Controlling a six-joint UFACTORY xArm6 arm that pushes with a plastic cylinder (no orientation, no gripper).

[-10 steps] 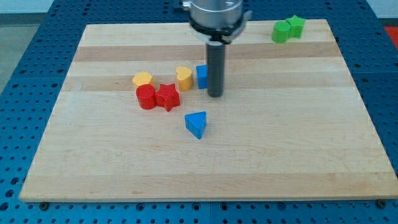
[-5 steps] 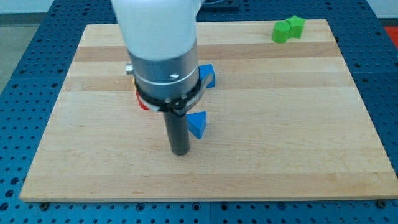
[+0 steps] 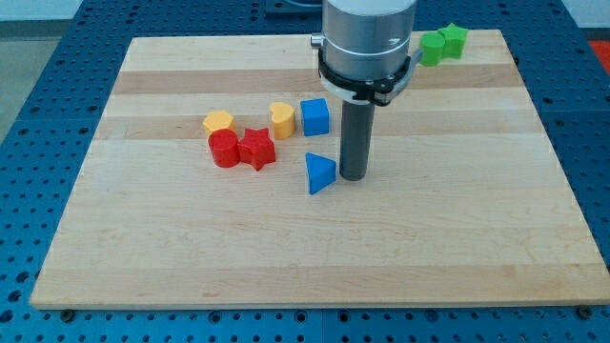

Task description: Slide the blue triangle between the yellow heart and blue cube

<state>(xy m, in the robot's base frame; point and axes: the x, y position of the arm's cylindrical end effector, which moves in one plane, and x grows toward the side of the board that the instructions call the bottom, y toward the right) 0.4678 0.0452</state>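
The blue triangle lies near the board's middle. My tip stands just to its right, close to or touching it. The yellow heart and the blue cube sit side by side above the triangle, with a narrow gap between them. The triangle is below and slightly right of that gap.
A yellow block, a red cylinder and a red star cluster left of the heart. Two green blocks sit at the board's top right corner. The wooden board rests on a blue perforated table.
My tip swung from left of and below the triangle to its right side. The triangle has moved up and to the right, nearer the cube, and turned.
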